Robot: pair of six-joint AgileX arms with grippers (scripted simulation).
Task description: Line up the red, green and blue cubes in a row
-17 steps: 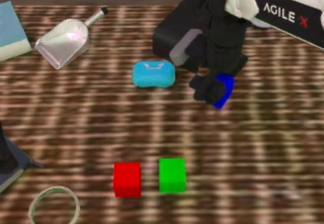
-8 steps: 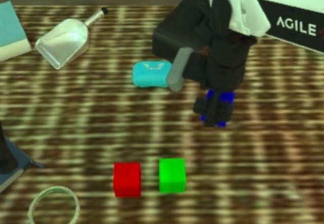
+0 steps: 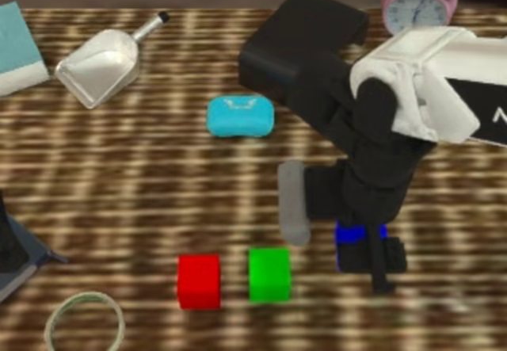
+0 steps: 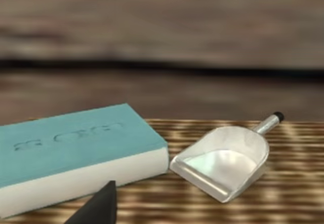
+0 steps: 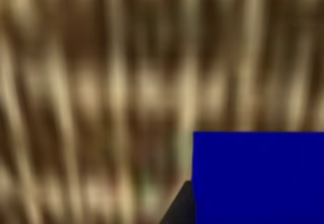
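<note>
Bare table [image 3: 142, 200] lies left of the red cube [image 3: 198, 281]; the black box [image 3: 297, 46] and soap bar [image 3: 240, 116] crowd the far middle.

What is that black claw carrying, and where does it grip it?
The right end effector holds the blue cube, fingers clamped on its opposite sides. The left carries nothing visible.

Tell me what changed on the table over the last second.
The right gripper, shut on the blue cube, carried it from beside the soap bar toward the top view's near edge, to the right of the green cube. Its arm no longer hides a pink clock. The red cube, green cube, scoop and parked left arm stayed put.
</note>
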